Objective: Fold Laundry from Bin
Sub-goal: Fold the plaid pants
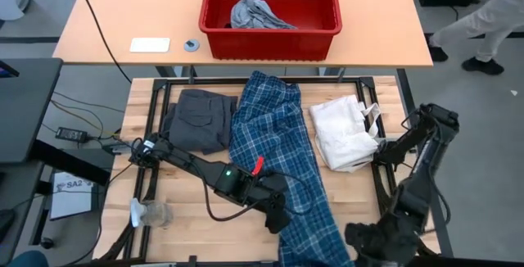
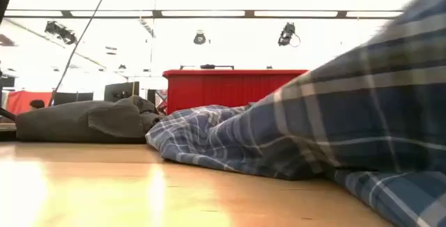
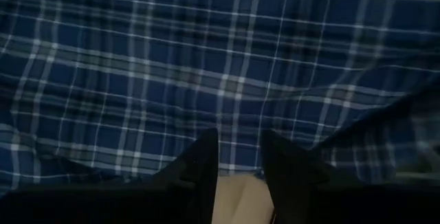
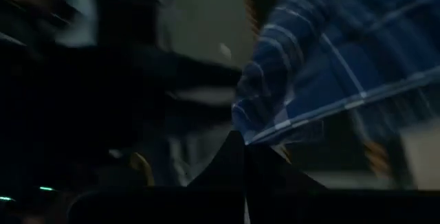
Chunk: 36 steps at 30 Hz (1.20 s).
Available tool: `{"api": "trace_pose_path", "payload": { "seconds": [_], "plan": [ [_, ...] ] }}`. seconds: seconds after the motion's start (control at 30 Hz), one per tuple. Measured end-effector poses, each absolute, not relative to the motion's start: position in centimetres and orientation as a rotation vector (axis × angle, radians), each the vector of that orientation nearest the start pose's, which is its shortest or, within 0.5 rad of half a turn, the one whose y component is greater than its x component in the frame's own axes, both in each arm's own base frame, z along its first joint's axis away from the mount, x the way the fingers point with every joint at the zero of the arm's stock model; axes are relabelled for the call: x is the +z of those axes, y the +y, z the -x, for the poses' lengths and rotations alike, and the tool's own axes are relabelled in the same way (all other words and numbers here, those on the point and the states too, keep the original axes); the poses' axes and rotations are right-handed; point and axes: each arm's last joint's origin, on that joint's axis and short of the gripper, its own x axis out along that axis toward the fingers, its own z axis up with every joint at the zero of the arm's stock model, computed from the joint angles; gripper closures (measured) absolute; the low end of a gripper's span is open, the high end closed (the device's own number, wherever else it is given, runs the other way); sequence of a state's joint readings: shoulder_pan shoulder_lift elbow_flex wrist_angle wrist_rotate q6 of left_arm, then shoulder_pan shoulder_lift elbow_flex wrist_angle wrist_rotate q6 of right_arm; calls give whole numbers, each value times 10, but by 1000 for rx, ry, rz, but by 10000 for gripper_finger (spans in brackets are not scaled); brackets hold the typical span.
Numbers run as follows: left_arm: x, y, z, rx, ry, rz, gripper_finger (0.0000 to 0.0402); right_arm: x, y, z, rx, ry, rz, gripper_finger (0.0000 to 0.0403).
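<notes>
Blue-and-white plaid cotton shirt [image 1: 278,148] is lying stretched along the wooden desk [image 1: 188,210], below the bright red plastic bin [image 1: 270,9]. Left tool [image 3: 237,165] is standing narrowly parted above its long left edge; right tool [image 4: 244,148], shut, is pinching a corner. Next: folding that end toward the bin.

"SA2" on a white sheet [image 1: 70,193] beside the table.

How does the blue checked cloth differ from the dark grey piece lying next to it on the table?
The plaid shirt is blue with white checks; the dark grey garment is plain. The shirt lies stretched out long, reaching the table's near edge, while the grey one sits folded into a compact block. The left pincer is above the shirt's edge; nothing touches the grey one. Both are soft clothes resting on the wooden table.
</notes>
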State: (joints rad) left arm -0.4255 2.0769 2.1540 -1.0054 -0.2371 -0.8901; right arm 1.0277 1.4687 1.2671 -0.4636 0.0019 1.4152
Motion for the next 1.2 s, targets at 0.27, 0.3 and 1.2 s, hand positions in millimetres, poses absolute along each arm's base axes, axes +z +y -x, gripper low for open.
{"api": "trace_pose_path", "payload": {
  "seconds": [0.27,0.3,1.2],
  "plan": [
    [337,-175,-410,251,865,585,285,272,304,-139,274,1361,-733,402],
    [337,-174,-410,256,864,596,285,272,306,-140,284,1350,-743,402],
    [325,-297,-370,184,547,336,285,370,234,-172,251,593,-1040,403]
  ]
}}
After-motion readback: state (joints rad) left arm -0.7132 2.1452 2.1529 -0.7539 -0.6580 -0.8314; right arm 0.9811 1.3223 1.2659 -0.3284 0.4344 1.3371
